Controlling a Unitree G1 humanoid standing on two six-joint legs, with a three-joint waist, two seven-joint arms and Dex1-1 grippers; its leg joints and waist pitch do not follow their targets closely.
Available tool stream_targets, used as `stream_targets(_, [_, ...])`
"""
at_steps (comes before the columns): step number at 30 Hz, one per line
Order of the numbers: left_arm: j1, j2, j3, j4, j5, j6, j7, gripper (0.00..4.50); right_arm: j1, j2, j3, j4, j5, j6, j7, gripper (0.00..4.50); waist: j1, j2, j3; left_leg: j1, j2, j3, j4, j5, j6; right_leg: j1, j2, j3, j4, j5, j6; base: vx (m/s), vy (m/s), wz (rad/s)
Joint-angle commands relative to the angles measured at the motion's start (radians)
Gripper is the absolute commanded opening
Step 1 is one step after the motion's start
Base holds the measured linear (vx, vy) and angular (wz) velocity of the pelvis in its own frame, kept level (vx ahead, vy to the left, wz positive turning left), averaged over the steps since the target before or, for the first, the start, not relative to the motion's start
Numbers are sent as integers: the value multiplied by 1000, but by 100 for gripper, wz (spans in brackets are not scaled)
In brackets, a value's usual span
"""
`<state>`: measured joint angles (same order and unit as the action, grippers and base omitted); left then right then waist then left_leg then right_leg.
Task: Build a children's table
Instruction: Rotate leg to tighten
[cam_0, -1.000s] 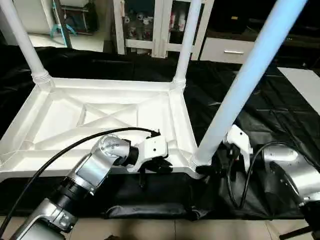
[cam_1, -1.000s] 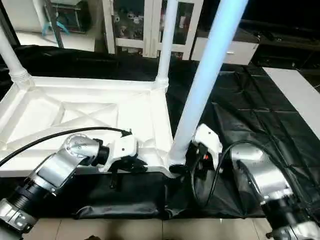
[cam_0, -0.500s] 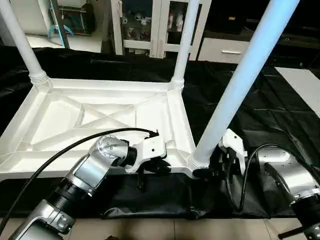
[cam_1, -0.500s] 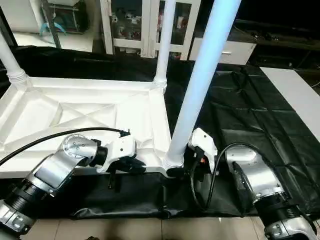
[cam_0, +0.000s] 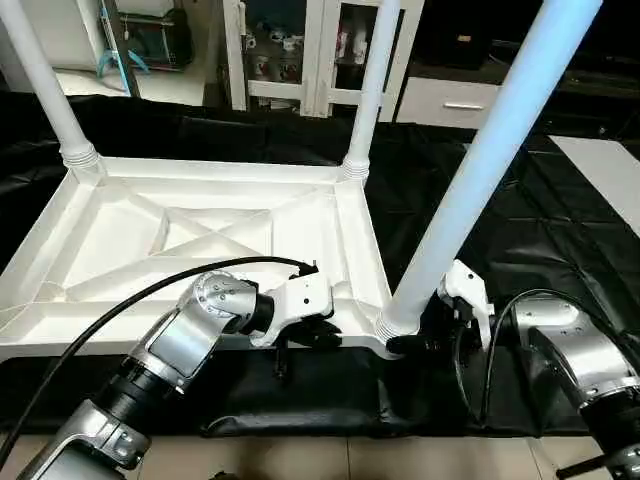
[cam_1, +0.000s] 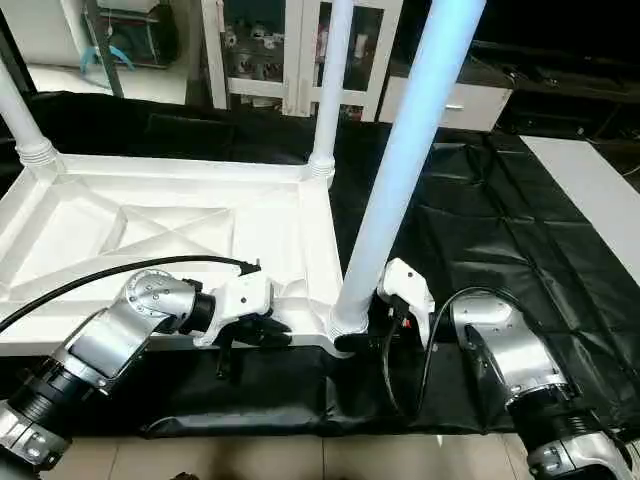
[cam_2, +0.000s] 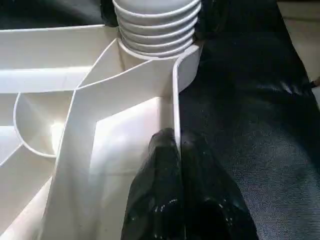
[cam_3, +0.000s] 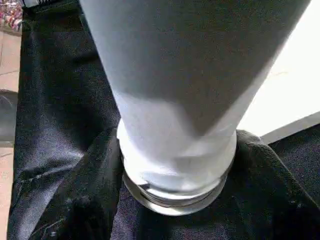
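Surface: black sheet (cam_0: 520, 220) under upturned tabletop (cam_0: 200, 235).
Left gripper (cam_2: 178, 150): clenched on tabletop's near rim.
Right gripper (cam_3: 175, 165): fingers wrap the near leg (cam_0: 480, 170)'s base.
Tip: brace rim, twist leg upright.

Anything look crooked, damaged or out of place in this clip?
No: the near right leg stands parallel to the two far legs. The right pincer grips its base. In the left wrist view, several thread rings show above the socket.
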<state>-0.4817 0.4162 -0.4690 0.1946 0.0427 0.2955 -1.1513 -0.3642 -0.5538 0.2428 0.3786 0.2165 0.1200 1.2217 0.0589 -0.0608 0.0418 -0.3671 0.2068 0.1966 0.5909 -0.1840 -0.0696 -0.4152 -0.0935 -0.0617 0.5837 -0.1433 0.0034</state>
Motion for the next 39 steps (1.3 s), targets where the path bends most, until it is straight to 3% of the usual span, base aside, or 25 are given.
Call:
stream_targets(1, [19, 0, -51, -4, 13, 12, -28, 0, -5, 3, 5, 9, -16, -13, 14, 269, 1, -3, -60, 13, 28, -9, -69, -234, 41, 46, -41, 34, -52, -254, -218, 0, 0, 0])
stream_targets(4, [13, -20, -38, 19, 21, 32, 14, 0, -13, 50, -19, 66, -38, 12, -110, 268, -3, -4, -59, 13, 28, -9, -71, -254, 32, 43, -41, 34, -56, -283, -209, 0, 0, 0])
stream_targets(5, [7, -34, -28, 30, 20, 43, 36, 0, -19, 70, -30, 88, -44, 30, -159, 268, -6, -4, -55, 10, 26, -12, -75, -279, 20, 43, -40, 33, -61, -322, -197, 0, 0, 0])
stream_targets(8, [-14, -76, -2, 60, 19, 71, 96, 0, -31, 119, -53, 128, -55, 61, -278, 267, -20, -5, -52, 18, 24, -18, -77, -367, -14, 36, -40, 28, -73, -438, -162, 0, 0, 0])
stream_targets(10, [-61, -144, 34, 119, 23, 96, 194, 0, -54, 224, -119, 176, -40, 105, -486, 267, -39, -8, -49, 18, 19, -31, -78, -447, -36, 34, -43, 16, -91, -582, -104, -56, 14, -8])
stream_targets(13, [-96, -193, 62, 159, 25, 124, 267, 0, -70, 290, -158, 201, -31, 118, -612, 266, -55, -2, -51, 15, 17, -43, -80, -473, -46, 37, -46, 5, -100, -609, -80, -18, 6, -4])
stream_targets(15, [-132, -245, 87, 195, 31, 171, 342, 0, -88, 353, -188, 238, -41, 111, -741, 266, -65, -3, -50, 21, 14, -47, -75, -502, -46, 28, -45, -1, -108, -620, -78, 0, 0, 0])
stream_targets(16, [-178, -314, 116, 252, 50, 198, 454, 0, -121, 431, -210, 302, -51, 91, -885, 266, -66, 4, -51, 21, 14, -48, -75, -505, -43, 29, -47, -2, -109, -613, -80, 0, 0, 0])
stream_targets(17, [-178, -314, 116, 252, 50, 198, 454, 0, -121, 431, -210, 302, -51, 91, -885, 266, -72, 3, -50, 22, 13, -46, -75, -508, -41, 25, -45, -2, -113, -608, -83, 0, 0, 0])
stream_targets(19, [-219, -376, 138, 305, 61, 190, 547, 0, -155, 503, -221, 367, -56, 64, -985, 266, -76, 5, -56, 19, 16, -50, -77, -499, -36, 34, -45, -7, -110, -542, -98, 0, 0, 0])
stream_targets(21, [-244, -410, 146, 333, 63, 174, 588, 0, -179, 543, -211, 413, -74, 36, -1024, 266, -79, 7, -54, 16, 15, -47, -79, -498, -32, 31, -45, -6, -109, -503, -113, 0, 0, 0])
stream_targets(23, [-264, -432, 152, 354, 65, 141, 615, 0, -199, 574, -201, 444, -93, 5, -1044, 266, -78, 5, -55, 17, 13, -43, -77, -492, -25, 30, -47, -3, -108, -487, -125, 0, 0, 0])
stream_targets(24, [-267, -437, 155, 356, 64, 131, 619, 0, -205, 581, -197, 450, -99, -5, -1044, 266, -75, -4, -56, 15, 13, -40, -77, -475, -17, 32, -48, -1, -106, -473, -128, 0, 0, 0])
stream_targets(30, [-254, -421, 155, 345, 69, 106, 605, 0, -222, 596, -214, 443, -80, -68, -987, 266, -56, -4, -61, 6, 16, -30, -78, -355, 9, 40, -48, 11, -85, -358, -160, 0, 0, 0])
stream_targets(31, [-247, -410, 149, 339, 70, 99, 591, 0, -213, 595, -223, 421, -61, -82, -953, 322, -52, -4, -62, 4, 17, -29, -78, -339, 14, 42, -48, 13, -82, -347, -161, 0, 0, 0])
stream_targets(32, [-243, -406, 148, 334, 68, 101, 584, 0, -209, 589, -223, 409, -61, -84, -947, 336, -49, -4, -63, 4, 17, -28, -78, -330, 17, 42, -48, 14, -82, -338, -162, 0, 0, 0])
stream_targets(37, [-214, -369, 140, 298, 64, 101, 528, 0, -163, 548, -216, 309, -51, -69, -892, 381, -41, -7, -63, 4, 15, -19, -73, -288, 33, 40, -43, 23, -73, -294, -178, 0, 0, 0])
stream_targets(39, [-195, -348, 138, 277, 52, 62, 485, 0, -125, 513, -209, 214, -48, -37, -874, 391, -35, -8, -65, 0, 15, -19, -72, -249, 41, 45, -42, 24, -68, -277, -175, 0, 0, 0])
